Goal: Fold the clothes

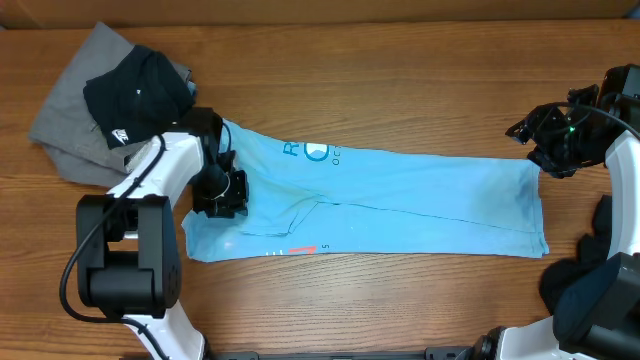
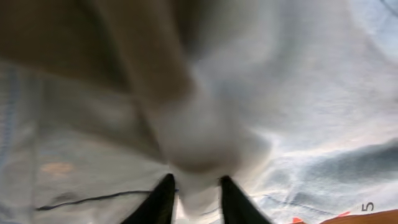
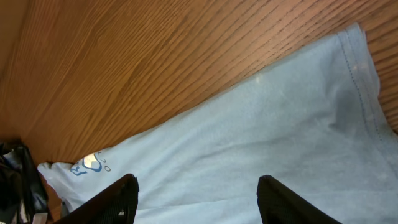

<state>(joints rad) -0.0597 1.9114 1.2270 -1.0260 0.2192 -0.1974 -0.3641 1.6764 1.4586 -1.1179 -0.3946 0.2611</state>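
— Where does your shirt lie?
— Your light blue T-shirt [image 1: 400,200] is folded into a long strip on the wooden table [image 1: 400,80]. Its long axis runs left to right, with the printed end towards your left arm and the hem end towards your right.
— And your jaws?
— Your left gripper [image 1: 222,195] sits on the printed end. Its wrist view is blurred, but the jaws seem to pinch a bunched fold of blue cloth. Your right gripper [image 1: 548,150] hovers at the hem end, jaws spread, nothing between them.
— Anything in the way?
— A black T-shirt [image 1: 135,95] heaped on a grey T-shirt [image 1: 70,125] at the far left corner, near the printed end
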